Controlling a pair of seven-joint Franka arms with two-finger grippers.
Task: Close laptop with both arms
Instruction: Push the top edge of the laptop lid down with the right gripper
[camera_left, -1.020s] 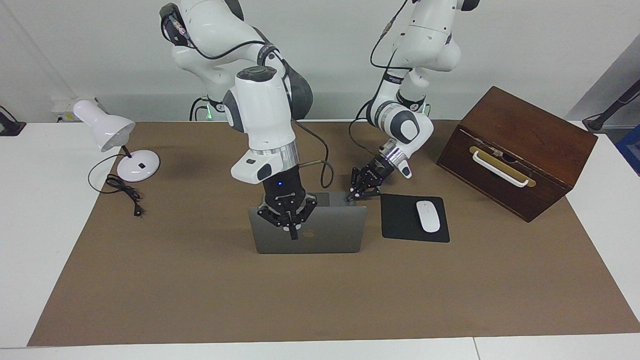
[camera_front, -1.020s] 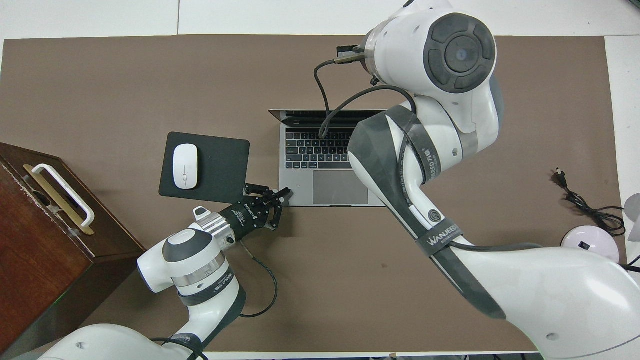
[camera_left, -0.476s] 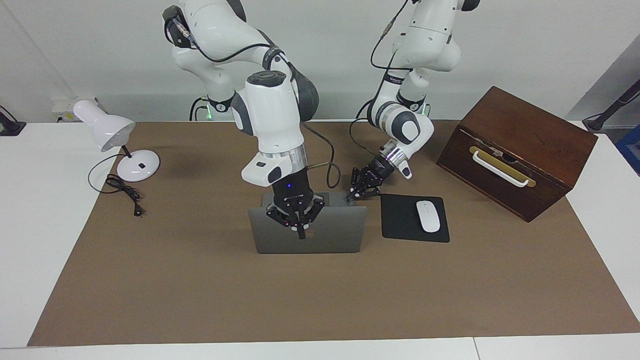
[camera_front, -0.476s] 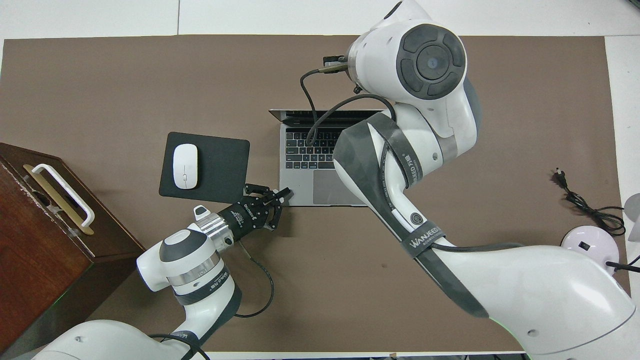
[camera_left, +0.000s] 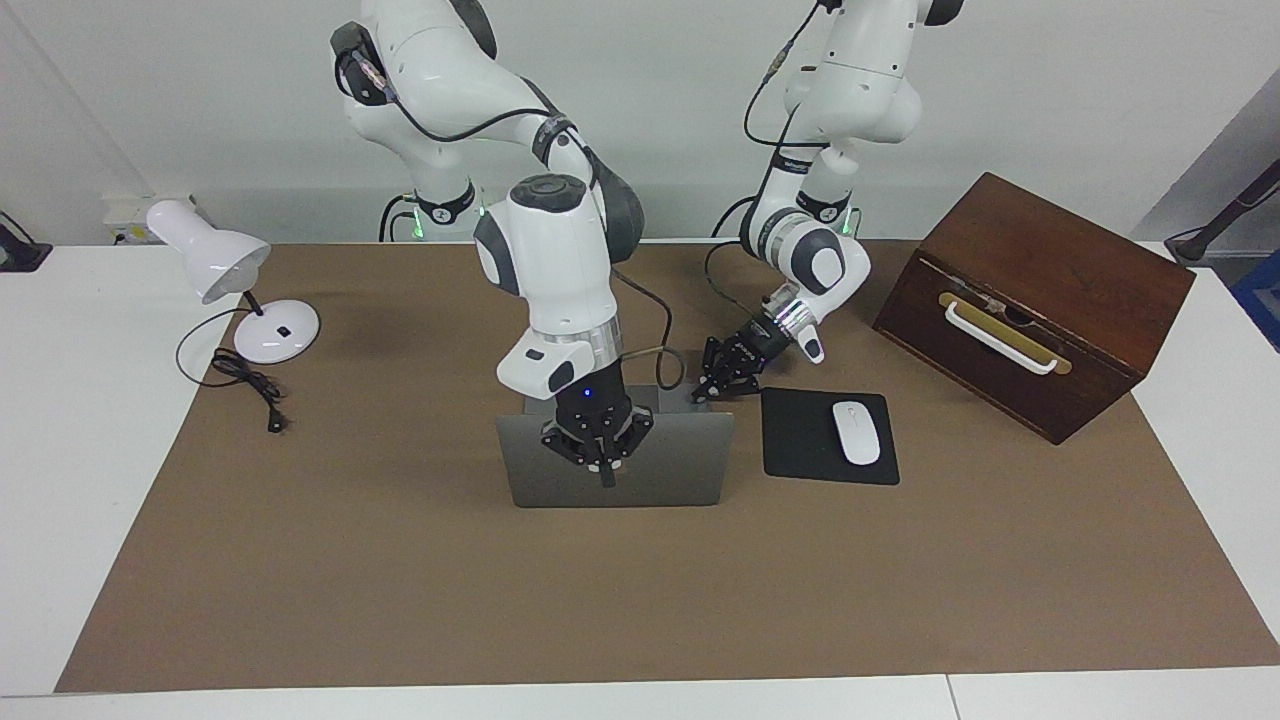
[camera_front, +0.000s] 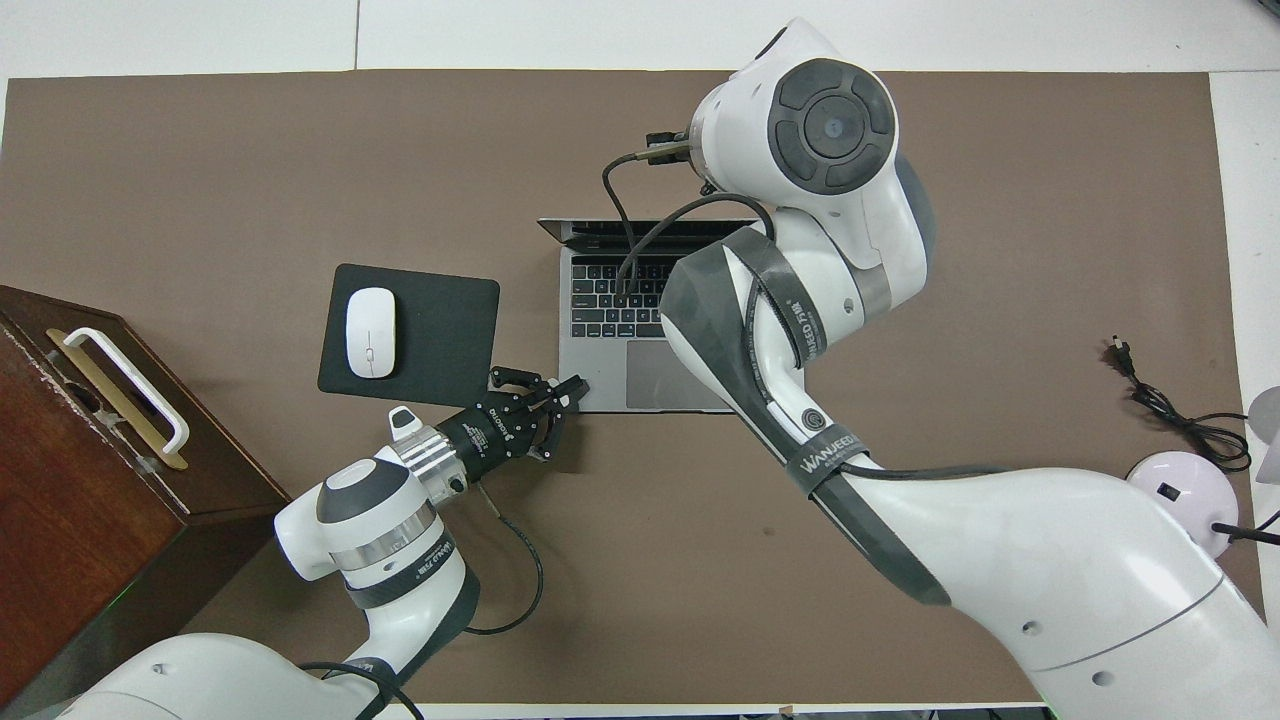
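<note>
Facing view: my right gripper (camera_left: 598, 462) nears the laptop (camera_left: 670, 470) lid while my left gripper (camera_left: 722, 380) steadies its base; jaw states unclear.

The mouse (camera_left: 856, 432) lies on the mouse pad (camera_left: 800, 440), seemingly just beside the laptop (camera_left: 680, 465).
</note>
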